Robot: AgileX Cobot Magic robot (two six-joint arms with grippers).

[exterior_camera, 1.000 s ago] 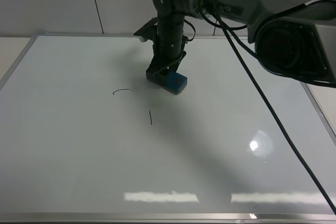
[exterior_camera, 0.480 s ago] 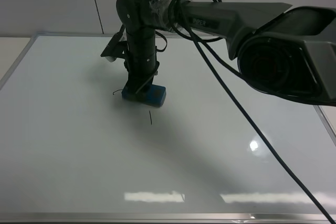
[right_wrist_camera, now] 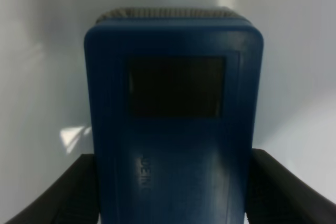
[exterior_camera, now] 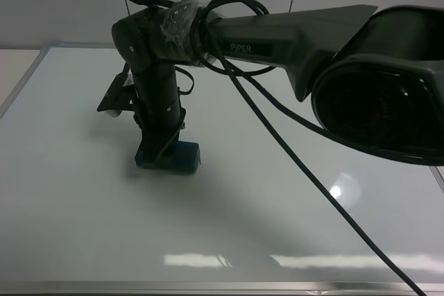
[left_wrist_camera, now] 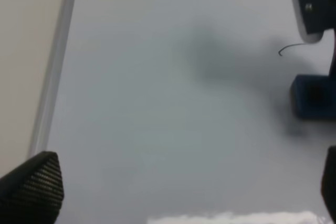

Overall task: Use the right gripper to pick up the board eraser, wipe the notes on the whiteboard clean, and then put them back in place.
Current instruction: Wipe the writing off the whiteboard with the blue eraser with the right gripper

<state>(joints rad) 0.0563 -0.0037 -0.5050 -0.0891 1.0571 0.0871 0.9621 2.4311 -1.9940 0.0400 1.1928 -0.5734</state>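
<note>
Eraser clamped flat on the whiteboard

The right arm reached in from beyond the whiteboard's right edge. Its long link, lettered "PIPER", ran almost level above the surface and past the board's middle into its left half. There the wrist turned sharply down, so the last section stood nearly upright over the whiteboard, with black cables looping off the taped joint.

The right gripper pointed straight down at the board and was closed on the blue eraser. The right wrist view showed one black finger against each long side, with most of the eraser's length showing beyond the fingers. The eraser lay flat on the whiteboard, left of its middle and roughly halfway between the far and near frame edges.

In the left wrist view a short curved marker stroke showed on the whiteboard near the eraser, not touching it. The left gripper hung above the whiteboard close to one silver frame edge, its jaws spread wide with nothing between them.
</note>
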